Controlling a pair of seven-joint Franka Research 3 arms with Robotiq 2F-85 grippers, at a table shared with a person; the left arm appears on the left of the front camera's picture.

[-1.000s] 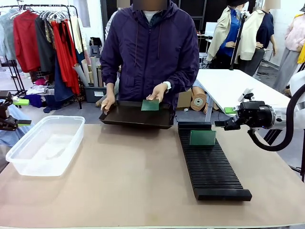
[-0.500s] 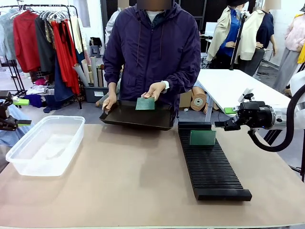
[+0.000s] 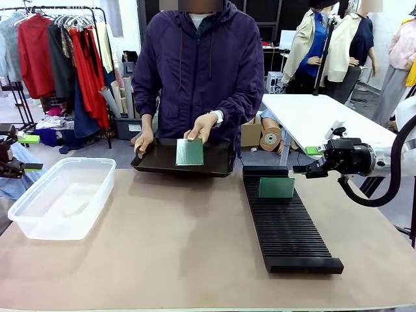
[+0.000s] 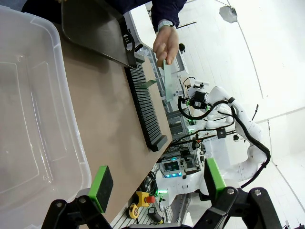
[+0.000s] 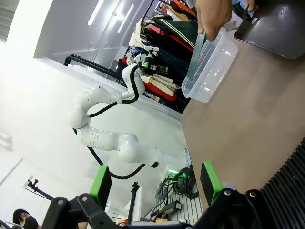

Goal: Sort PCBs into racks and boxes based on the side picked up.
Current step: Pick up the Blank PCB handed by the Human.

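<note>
A clear, colourless plastic rectangular tub [image 3: 49, 229] sits on the left part of the tan worktop [image 3: 169, 253]; its see-through walls and floor show the worktop beneath. On the right part lies a long, narrow black slotted rack [image 3: 289, 234] running away from the robot. One thin green rectangular board [image 3: 276, 187] stands upright in a slot near its far end.

At the far edge the person grips the rim of a dark, flat, smooth tray [image 3: 159, 161] with one hand [image 3: 143, 140]. The other hand [image 3: 200, 127] pinches the top of a second thin green board [image 3: 190, 152], held upright in front of the tray with its lighter, finely dotted face towards the robot. Whether its lower edge touches the tray cannot be told.

The left end effector [image 4: 157, 180] hangs to the left of the tub, its green-padded fingers spread wide with nothing between them. The right end effector [image 5: 155, 182] hovers off the right of the rack's far end, likewise spread wide and holding nothing.
</note>
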